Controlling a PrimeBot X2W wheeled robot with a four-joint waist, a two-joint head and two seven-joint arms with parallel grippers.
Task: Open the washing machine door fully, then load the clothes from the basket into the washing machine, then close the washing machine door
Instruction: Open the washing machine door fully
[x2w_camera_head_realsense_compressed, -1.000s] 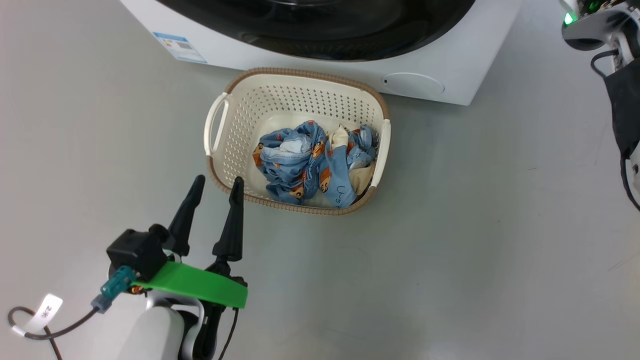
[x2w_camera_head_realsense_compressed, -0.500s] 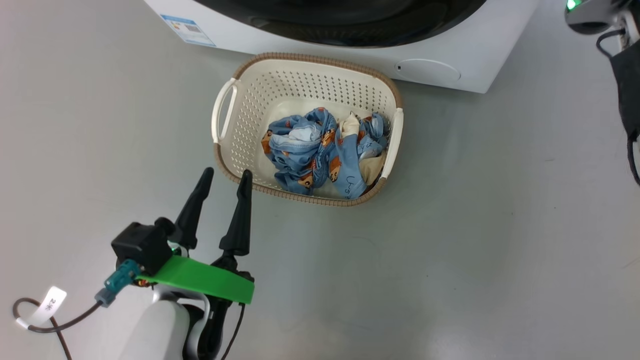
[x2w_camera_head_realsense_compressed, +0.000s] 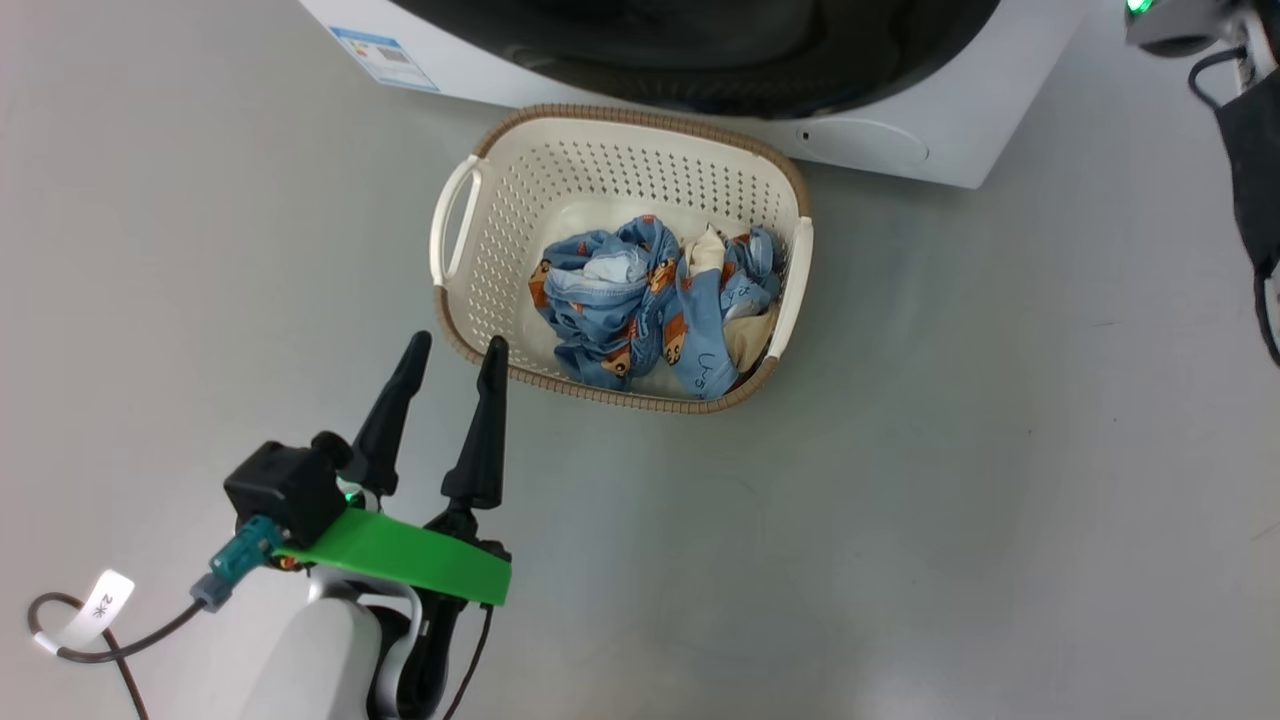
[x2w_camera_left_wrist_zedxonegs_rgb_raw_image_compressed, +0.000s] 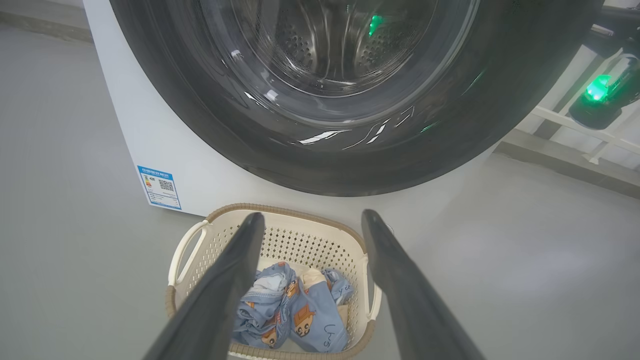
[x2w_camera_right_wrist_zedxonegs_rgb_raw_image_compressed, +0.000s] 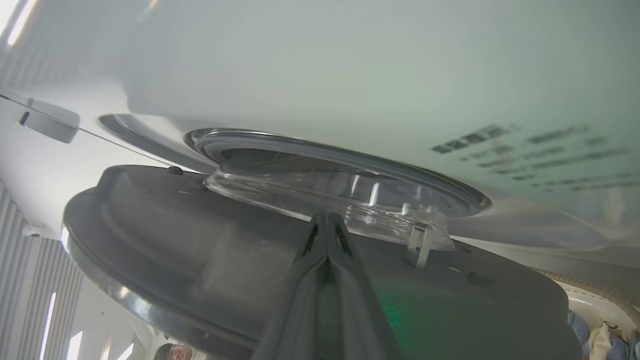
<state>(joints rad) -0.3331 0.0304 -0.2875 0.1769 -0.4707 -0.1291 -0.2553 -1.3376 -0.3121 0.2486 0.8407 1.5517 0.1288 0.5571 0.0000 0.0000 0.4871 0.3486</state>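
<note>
Just beside the basket (x2w_camera_head_realsense_compressed: 620, 113) rim, left claw (x2w_camera_head_realsense_compressed: 457, 343) agape over grey floor (x2w_camera_head_realsense_compressed: 900, 500).

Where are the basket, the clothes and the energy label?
basket (x2w_camera_head_realsense_compressed: 620, 180), head view, on its perforated far wall.
clothes (x2w_camera_head_realsense_compressed: 640, 300), head view, on the blue bear-print fabric at the pile's middle.
energy label (x2w_camera_head_realsense_compressed: 385, 58), head view, on the label's centre.

Two long tapered black fingers (x2w_camera_head_realsense_compressed: 482, 440), flat bright-green plastic bracket (x2w_camera_head_realsense_compressed: 400, 555), black boxy housing (x2w_camera_head_realsense_compressed: 285, 490), pale rounded forearm (x2w_camera_head_realsense_compressed: 310, 660). Teal plug (x2w_camera_head_realsense_compressed: 235, 565) with thin brown cable (x2w_camera_head_realsense_compressed: 140, 640) and white printed tag (x2w_camera_head_realsense_compressed: 98, 607).
</note>
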